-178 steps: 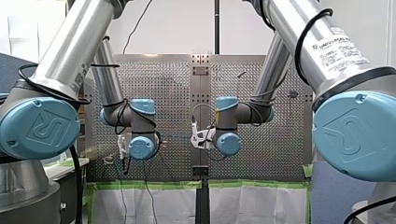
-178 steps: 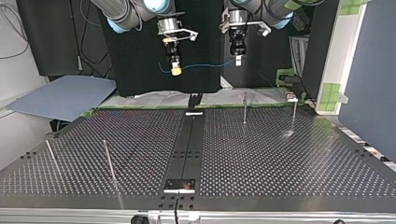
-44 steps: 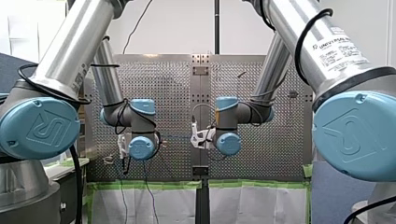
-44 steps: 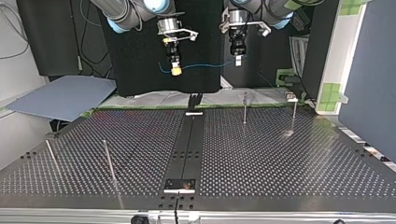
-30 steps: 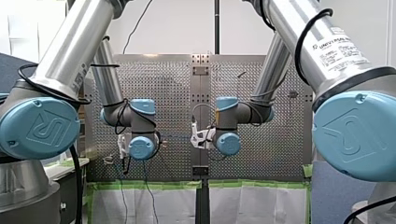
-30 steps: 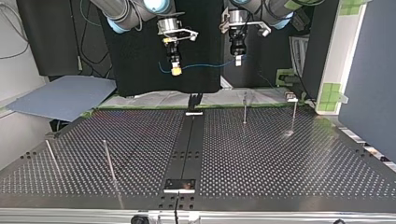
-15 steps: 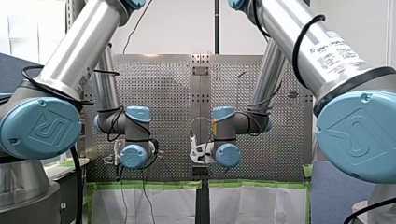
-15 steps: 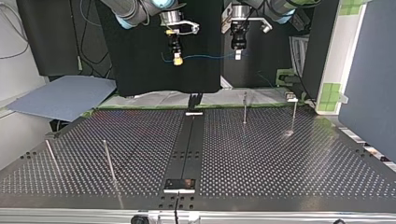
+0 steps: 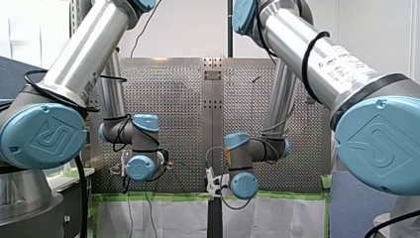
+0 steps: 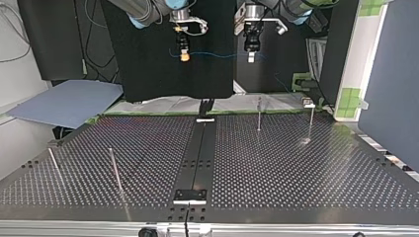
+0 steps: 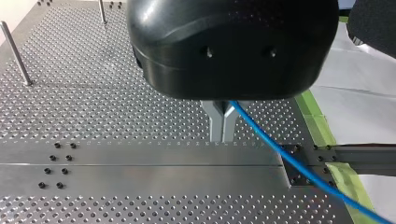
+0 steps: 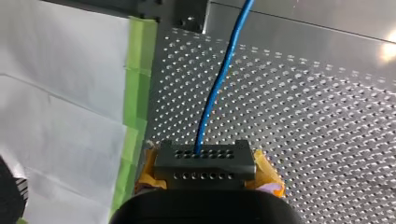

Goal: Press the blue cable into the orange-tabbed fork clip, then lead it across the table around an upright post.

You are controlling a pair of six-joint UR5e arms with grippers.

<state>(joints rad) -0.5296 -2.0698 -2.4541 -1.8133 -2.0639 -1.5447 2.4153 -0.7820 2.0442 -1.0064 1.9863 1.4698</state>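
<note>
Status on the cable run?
Left gripper, right gripper shut on blue cable, strung between them above the table. No post rounded yet. Clip in sight; nothing blocking.

No text is legible (arm label [image 9: 346, 62] blurs).

The perforated metal table [image 10: 296, 163] shows patches of bright glare. In the front view a white wall [image 9: 183, 29] rises beyond the table, and a dark pole [image 9: 230, 25] stands upright above the table's middle. Green tape [image 9: 163, 197] edges the table's near side, and a white sheet [image 9: 168, 218] hangs below it. In the top view a black panel [image 10: 148, 64] stands behind the table. A grey-blue board [image 10: 69, 101] lies off the table's far left corner. A blue partition [image 10: 390, 84] stands to the table's right, beside a white post [image 10: 358, 49].
</note>
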